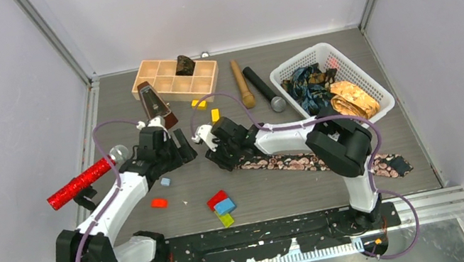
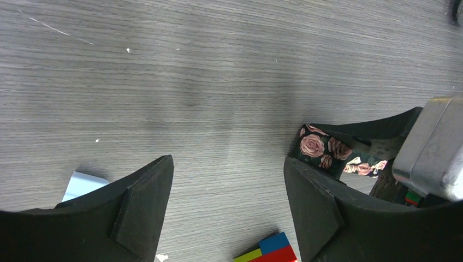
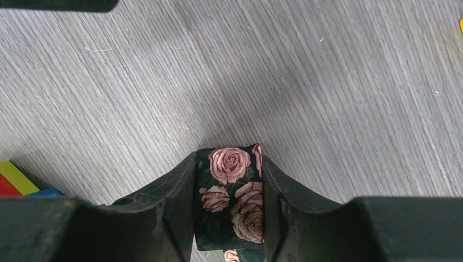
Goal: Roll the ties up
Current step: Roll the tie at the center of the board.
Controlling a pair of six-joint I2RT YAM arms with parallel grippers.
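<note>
A black tie (image 1: 292,162) printed with pink roses lies flat across the table, running from the centre toward the right front. My right gripper (image 1: 218,151) is at its left end. In the right wrist view the right gripper (image 3: 228,158) is part open around that narrow tie end (image 3: 232,191), one finger at each edge. My left gripper (image 1: 174,148) hovers just left of it. Seen from the left wrist, the left gripper (image 2: 226,164) is open over bare table, with the tie end (image 2: 319,147) off to its right. A blue-teal tie (image 1: 307,85) and a golden tie (image 1: 353,99) lie in the basket.
A white basket (image 1: 361,72) stands at the back right. A wooden compartment tray (image 1: 166,81) holds a dark roll (image 1: 184,65). A metronome (image 1: 155,101), wooden pestle (image 1: 241,82), black microphone (image 1: 263,87), red glittery microphone (image 1: 80,183) and coloured blocks (image 1: 222,205) lie around.
</note>
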